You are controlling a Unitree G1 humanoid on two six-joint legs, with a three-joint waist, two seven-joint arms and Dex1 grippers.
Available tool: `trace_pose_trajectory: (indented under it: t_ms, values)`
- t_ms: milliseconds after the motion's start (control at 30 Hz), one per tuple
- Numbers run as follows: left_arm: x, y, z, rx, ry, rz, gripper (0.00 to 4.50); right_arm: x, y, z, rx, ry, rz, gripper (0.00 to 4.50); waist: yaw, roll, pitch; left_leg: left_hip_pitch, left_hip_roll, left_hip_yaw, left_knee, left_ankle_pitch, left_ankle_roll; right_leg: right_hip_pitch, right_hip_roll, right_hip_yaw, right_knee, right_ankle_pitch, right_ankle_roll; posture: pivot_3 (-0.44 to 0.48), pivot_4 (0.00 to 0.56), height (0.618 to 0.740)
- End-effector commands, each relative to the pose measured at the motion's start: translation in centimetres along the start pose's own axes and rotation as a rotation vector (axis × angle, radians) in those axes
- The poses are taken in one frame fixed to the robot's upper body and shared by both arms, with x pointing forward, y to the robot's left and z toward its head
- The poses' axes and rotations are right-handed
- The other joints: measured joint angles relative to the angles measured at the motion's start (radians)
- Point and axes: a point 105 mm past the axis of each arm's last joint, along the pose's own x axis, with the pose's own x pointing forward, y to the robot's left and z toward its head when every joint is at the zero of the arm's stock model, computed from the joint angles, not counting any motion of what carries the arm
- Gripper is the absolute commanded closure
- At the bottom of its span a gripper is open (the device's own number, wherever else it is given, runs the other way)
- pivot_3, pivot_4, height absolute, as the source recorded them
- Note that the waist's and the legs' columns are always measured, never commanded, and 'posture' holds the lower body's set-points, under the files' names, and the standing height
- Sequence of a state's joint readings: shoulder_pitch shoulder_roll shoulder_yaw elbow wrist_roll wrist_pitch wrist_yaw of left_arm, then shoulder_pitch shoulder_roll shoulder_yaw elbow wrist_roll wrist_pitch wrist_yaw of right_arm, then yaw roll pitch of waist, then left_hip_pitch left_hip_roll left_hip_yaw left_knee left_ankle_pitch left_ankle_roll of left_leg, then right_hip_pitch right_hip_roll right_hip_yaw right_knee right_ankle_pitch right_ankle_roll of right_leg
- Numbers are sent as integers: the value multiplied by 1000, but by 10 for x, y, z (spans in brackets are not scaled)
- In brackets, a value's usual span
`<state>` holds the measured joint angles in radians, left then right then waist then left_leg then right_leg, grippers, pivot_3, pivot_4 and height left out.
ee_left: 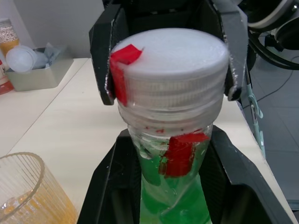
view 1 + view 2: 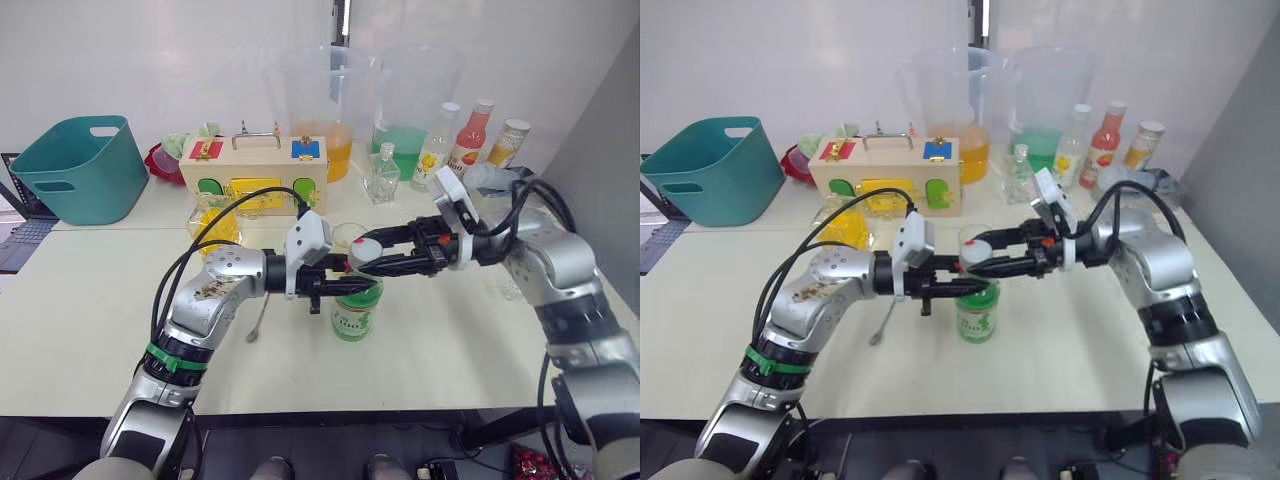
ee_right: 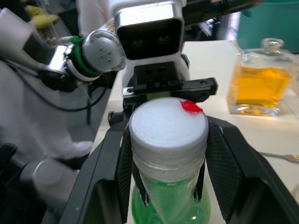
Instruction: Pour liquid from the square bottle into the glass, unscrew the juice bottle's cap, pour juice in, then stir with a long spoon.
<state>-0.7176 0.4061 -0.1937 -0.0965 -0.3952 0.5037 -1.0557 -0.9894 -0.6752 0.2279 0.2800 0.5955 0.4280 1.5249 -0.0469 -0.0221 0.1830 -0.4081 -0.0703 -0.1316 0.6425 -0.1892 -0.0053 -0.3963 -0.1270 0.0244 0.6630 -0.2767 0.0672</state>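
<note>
Standing upright, green juice bottle (image 2: 356,310) w/ white cap (image 1: 170,56) on.

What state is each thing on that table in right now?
Juice bottle: upright, green juice inside, held at the neck by the left claw.
Cap: on the bottle, right claw around it.
Glass: upright, holds yellow liquid.
Square bottle: upright, part full, stopper on.
Spoon: flat on table.

Green juice bottle (image 2: 356,309) with white cap (image 1: 172,60) marked by red tape; amber-filled square bottle (image 3: 259,83); teal plastic basket (image 2: 80,168); ribbed glass (image 1: 29,196)
</note>
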Motion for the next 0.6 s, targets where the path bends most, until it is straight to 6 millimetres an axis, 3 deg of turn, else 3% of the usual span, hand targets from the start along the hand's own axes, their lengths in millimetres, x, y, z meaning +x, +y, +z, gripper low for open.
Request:
trace_pose_trajectory:
  t_ms: [33, 233, 300, 467, 600]
  values:
    - [5, -10, 8, 29, -15, -37, 3242, 10, -1, -4, -29, 66, 111, 2796, 1, 0, 0, 0, 0, 0, 0, 0, 0, 0, 0, 0, 0, 0, 0, 0, 150, 740]
    - [5, -14, 7, 19, -14, -43, 3242, 7, -12, 3, -70, 86, 98, 2796, -1, 0, 0, 1, 0, 0, 0, 0, -1, 0, -1, 0, 0, 0, 0, 0, 150, 740]
    - [6, -12, 7, 16, -15, -38, 3242, 1, -9, 4, -62, 95, 93, 1752, -1, 0, 0, 1, 0, 0, 0, -1, -1, 0, 0, 0, 0, 0, 0, 0, 150, 740]
    - [8, -14, 5, 14, -15, -45, 3242, -16, 3, 6, -52, 75, 64, 69, 8, 0, 0, -1, 0, 0, 0, -1, -2, -1, -1, 0, 0, 0, 0, 0, 150, 740]
    - [9, -15, 3, 8, -16, -49, 3242, -28, 7, 16, -71, -3, -76, 23, 11, 0, 0, -6, -1, 0, 1, -2, -2, -6, -1, 0, 1, 0, 0, 0, 150, 740]
